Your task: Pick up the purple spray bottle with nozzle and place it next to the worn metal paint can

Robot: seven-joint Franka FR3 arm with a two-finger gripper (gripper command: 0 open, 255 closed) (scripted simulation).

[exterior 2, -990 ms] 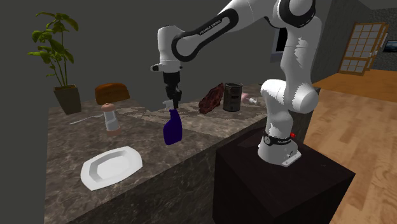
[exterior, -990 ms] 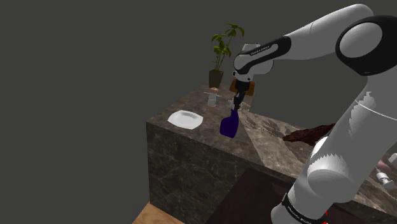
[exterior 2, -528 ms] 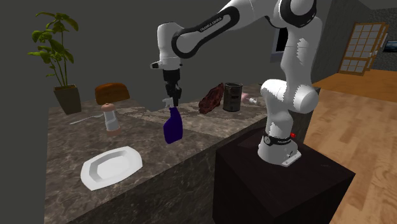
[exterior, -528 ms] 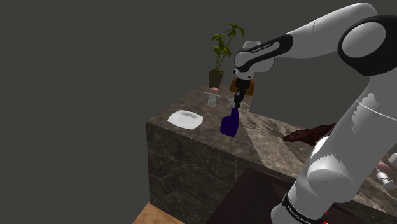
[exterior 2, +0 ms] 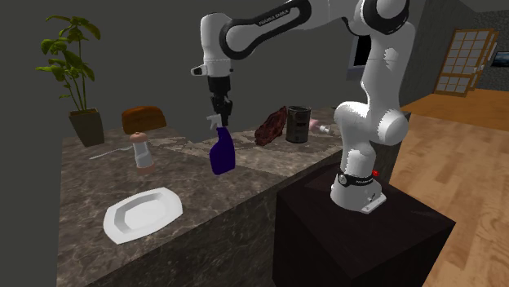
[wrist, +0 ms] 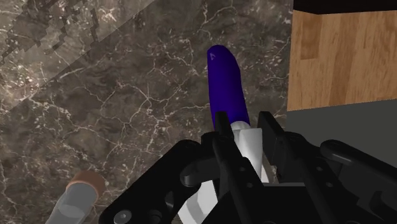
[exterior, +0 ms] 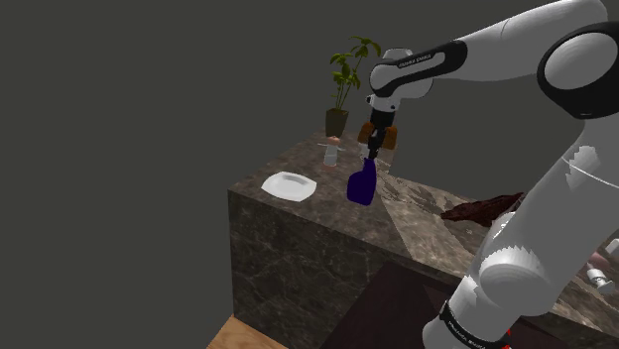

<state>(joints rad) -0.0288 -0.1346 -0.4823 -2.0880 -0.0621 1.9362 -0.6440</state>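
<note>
Hanging upright from the hand (exterior 2: 220, 115), the spray bottle (exterior 2: 222, 155) points base-down.

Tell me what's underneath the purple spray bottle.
Dark marble countertop lies beneath the purple spray bottle, which hangs from the gripper clasping its white nozzle. In the wrist view the bottle's body covers the spot straight below it.

Marbled counter (exterior 2: 81, 175) — white plate (exterior 2: 143, 214), dark can (exterior 2: 298, 124), potted plant (exterior 2: 86, 126).
</note>
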